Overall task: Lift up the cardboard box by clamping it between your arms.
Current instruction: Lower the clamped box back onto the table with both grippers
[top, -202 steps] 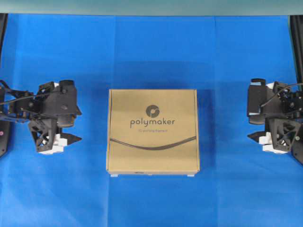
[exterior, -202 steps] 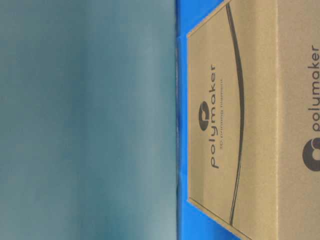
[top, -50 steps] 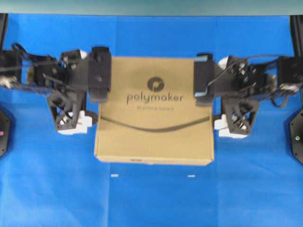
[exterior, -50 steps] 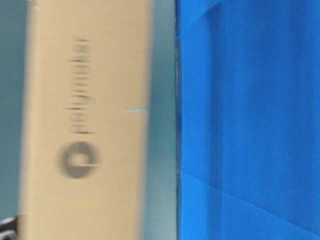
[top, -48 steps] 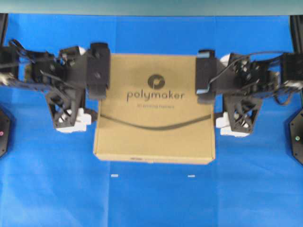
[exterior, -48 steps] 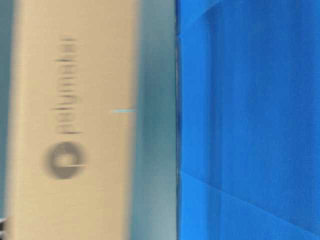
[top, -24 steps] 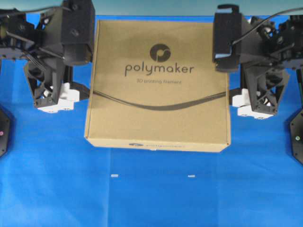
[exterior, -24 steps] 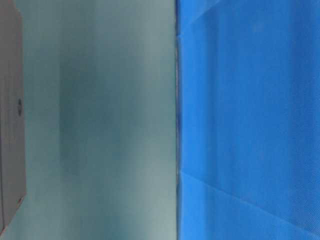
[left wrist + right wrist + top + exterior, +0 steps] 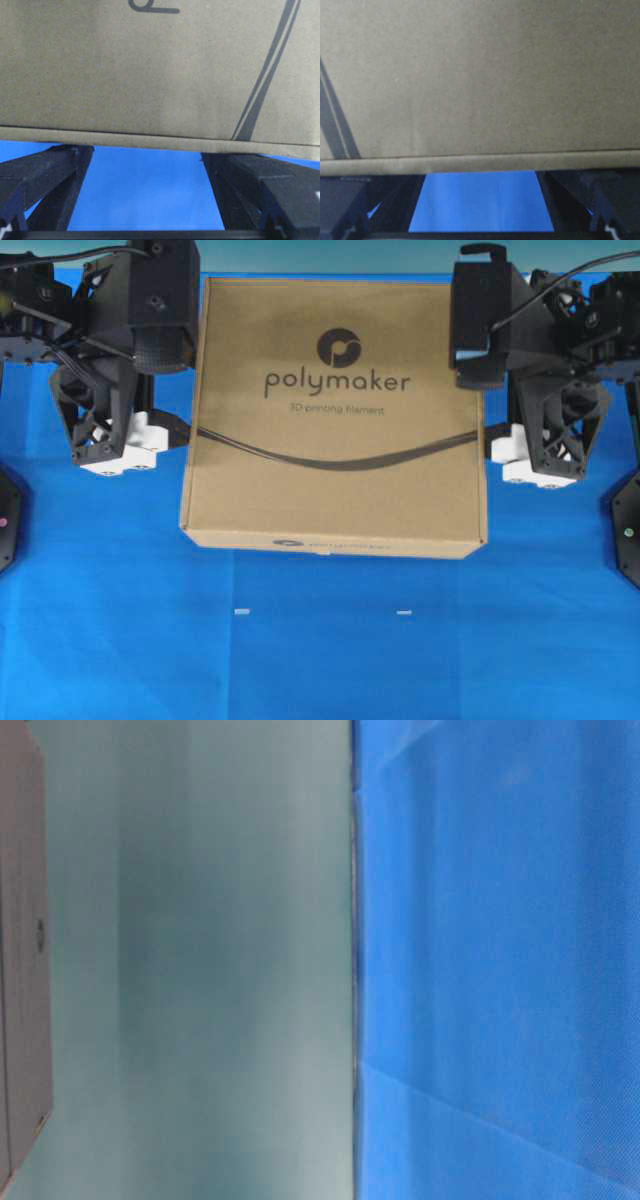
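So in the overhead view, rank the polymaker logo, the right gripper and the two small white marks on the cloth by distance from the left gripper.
1. polymaker logo, on the box beside the left gripper.
2. near white mark, below, left side.
3. far white mark, below, farther right.
4. right gripper, opposite edge.

A table covered by a blue cloth carries the scene. Two small white marks lie on the cloth toward the near edge, well apart. Faint fold creases cross the cloth in the table-level view.
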Tool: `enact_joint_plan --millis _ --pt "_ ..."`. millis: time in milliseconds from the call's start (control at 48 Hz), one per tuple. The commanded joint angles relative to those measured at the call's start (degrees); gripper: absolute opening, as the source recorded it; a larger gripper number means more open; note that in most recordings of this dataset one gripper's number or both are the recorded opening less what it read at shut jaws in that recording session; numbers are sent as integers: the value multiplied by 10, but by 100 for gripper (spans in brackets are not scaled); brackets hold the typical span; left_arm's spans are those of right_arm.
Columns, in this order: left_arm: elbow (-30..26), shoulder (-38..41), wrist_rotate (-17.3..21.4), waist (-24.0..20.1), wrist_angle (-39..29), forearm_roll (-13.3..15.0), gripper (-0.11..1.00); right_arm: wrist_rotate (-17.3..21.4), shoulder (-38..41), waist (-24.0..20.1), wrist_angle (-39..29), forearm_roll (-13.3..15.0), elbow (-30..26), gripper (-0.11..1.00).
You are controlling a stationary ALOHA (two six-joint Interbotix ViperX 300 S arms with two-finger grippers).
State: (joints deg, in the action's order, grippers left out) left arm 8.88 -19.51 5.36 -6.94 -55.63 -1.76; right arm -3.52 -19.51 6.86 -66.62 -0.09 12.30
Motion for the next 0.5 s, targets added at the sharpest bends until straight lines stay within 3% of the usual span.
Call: enact_joint_plan --millis 0,479 --pt "-5 18 -12 3 41 3 86 10 10 -2 70 -4 8 99" --pt "116 61 -18 3 149 3 86 6 30 4 230 -4 165 99"
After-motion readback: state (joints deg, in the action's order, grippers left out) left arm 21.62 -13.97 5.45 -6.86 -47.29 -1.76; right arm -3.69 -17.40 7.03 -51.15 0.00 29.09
